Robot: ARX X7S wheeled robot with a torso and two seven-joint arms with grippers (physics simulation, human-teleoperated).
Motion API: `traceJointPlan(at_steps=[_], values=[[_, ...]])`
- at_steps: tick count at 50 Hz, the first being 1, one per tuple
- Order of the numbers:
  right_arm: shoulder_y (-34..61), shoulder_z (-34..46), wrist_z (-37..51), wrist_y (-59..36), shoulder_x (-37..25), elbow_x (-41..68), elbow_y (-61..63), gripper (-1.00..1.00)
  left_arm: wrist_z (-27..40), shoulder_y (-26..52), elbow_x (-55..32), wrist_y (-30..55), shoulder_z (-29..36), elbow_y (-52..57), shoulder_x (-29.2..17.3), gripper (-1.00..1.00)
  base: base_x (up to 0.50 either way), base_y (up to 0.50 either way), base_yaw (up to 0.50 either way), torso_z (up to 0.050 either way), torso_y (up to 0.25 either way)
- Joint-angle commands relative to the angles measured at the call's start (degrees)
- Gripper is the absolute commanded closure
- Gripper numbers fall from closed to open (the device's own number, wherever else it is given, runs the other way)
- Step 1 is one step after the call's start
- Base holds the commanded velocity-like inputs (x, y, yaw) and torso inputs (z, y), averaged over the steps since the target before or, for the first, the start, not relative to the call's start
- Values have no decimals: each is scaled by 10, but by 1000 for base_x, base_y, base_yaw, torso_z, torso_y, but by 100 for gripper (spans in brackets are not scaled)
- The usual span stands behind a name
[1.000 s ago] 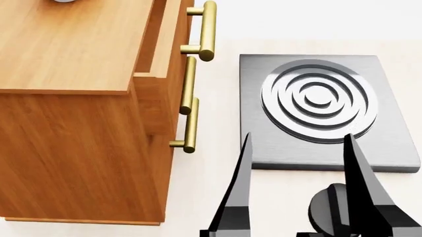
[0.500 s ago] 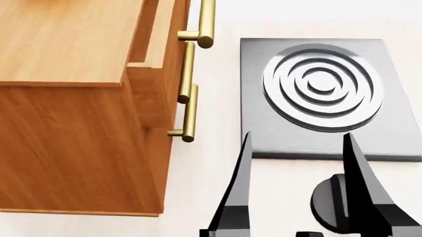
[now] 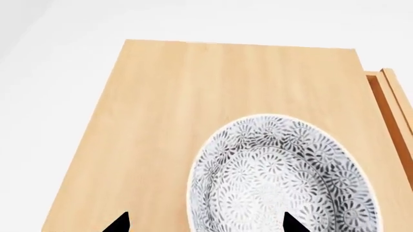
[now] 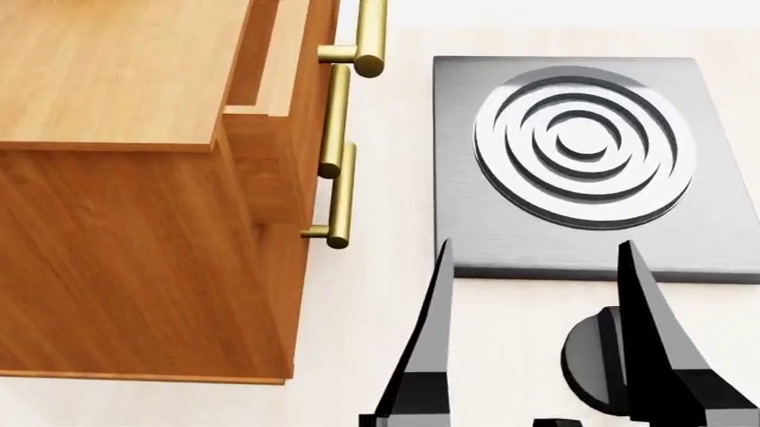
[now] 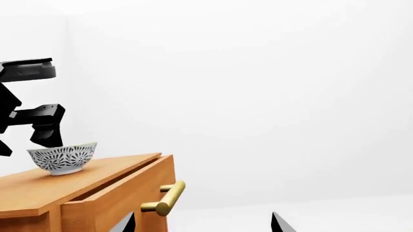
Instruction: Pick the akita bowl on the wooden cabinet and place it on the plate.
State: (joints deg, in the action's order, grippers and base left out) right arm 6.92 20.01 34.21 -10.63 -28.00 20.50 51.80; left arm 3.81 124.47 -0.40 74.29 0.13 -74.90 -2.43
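The akita bowl (image 3: 284, 179), white with a dense grey-blue leafy pattern, stands upright on the top of the wooden cabinet (image 3: 193, 96). My left gripper (image 3: 206, 224) hovers just above it, open, one tip over the wood and the other over the bowl's inside. In the right wrist view the akita bowl (image 5: 63, 158) sits near the cabinet's (image 5: 96, 193) far end, with the left arm (image 5: 29, 116) right over it. My right gripper (image 4: 540, 338) is open and empty, raised to about the height of the cabinet's top. The plate is out of view.
A grey square slab (image 4: 475, 240) with a round ringed disc (image 4: 582, 138) lies on the pale floor to the cabinet's right. Brass bar handles (image 4: 338, 200) stick out of the cabinet front, and the top drawer (image 4: 267, 62) stands slightly pulled out.
The head view has shifted: the cabinet and grey slab sit higher in the picture, and the bit of bowl at the top edge has left it. The right gripper holds its place.
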Motion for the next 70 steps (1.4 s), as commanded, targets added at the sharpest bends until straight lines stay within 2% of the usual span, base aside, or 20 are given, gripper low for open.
traceJointPlan(at_steps=[1,12,22,23,24,25,42,49,53,55,65,70], values=[[0,1,2,2,-1,0,-2,-100,-42,-14,7,4,20,-1,2,-100,0,0,0,0,0],[2,4,1,5,-2,0,-8,-100,-66,-30,8,-21,71,-1,6,-100,0,0,0,0,0],[3,4,2,6,-3,1,-10,-100,-80,-37,1,-42,89,-1,9,-100,0,0,0,0,0],[3,4,3,6,-3,0,-10,-100,-78,-37,7,-50,99,-1,11,100,0,0,0,0,0],[3,4,3,6,-3,0,-11,-100,-86,-38,24,-49,141,-1,17,100,0,0,0,0,0],[3,4,3,6,-3,0,-10,-100,-92,-38,20,-49,149,-1,18,100,0,0,0,0,0],[3,6,6,7,-5,1,-8,-100,-73,-29,3,-65,155,-1,15,100,0,0,0,0,-1],[3,6,8,7,-7,1,-5,-100,-98,-26,2,-77,192,-1,22,100,0,0,0,0,0],[3,5,9,7,-7,1,-5,-100,-117,-24,-39,-103,274,-1,24,100,0,0,0,0,0],[3,5,9,7,-7,0,-4,-100,-115,-22,-87,-112,338,-1,24,100,0,0,0,0,0],[2,3,12,9,-10,2,-2,-100,-101,-11,-198,-136,421,-1,24,100,0,0,0,0,0],[2,3,14,9,-11,1,0,-100,-95,0,-290,-164,511,0,24,100,0,0,0,0,0]])
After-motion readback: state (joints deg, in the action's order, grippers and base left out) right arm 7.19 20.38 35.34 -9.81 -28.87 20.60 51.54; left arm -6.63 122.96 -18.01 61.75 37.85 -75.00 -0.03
